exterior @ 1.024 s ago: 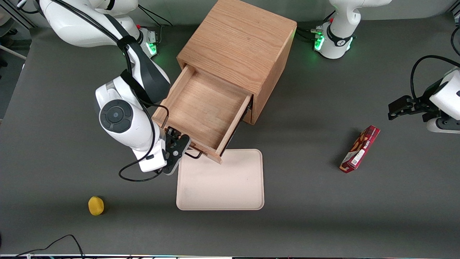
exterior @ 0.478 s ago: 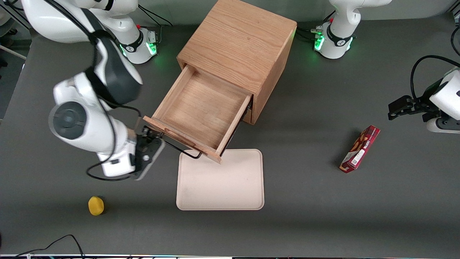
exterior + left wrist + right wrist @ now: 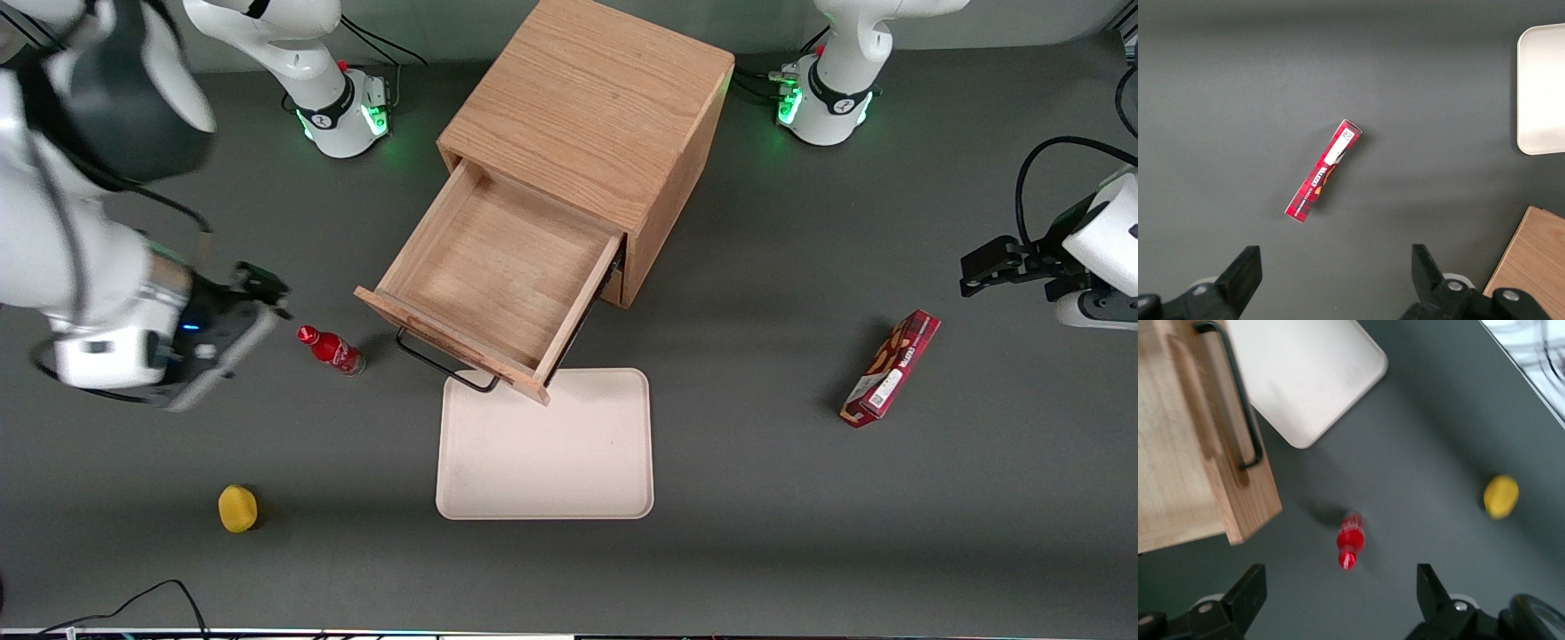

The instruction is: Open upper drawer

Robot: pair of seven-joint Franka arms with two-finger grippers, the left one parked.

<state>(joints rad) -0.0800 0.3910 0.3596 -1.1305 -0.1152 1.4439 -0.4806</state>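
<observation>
Standing pulled well out of the cabinet point(image 3: 591, 133), the upper drawer point(image 3: 498, 276) shows its bare wooden floor, so the opening looks done. Its black handle point(image 3: 444, 366) hangs free, just over the tray's point(image 3: 547, 444) edge. The claw point(image 3: 253, 298) hovers spread and empty, near the drawer above the desk point(image 3: 800, 533), with a small red bottle point(image 3: 331, 349) between them.

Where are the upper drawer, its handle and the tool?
upper drawer point(image 3: 502, 271), front view, bare wooden floor of the pulled-out drawer.
handle point(image 3: 442, 367), front view, middle of the black bar.
tool point(image 3: 253, 289), front view, open, empty, between its fingertips, toward the working arm's end.
</observation>
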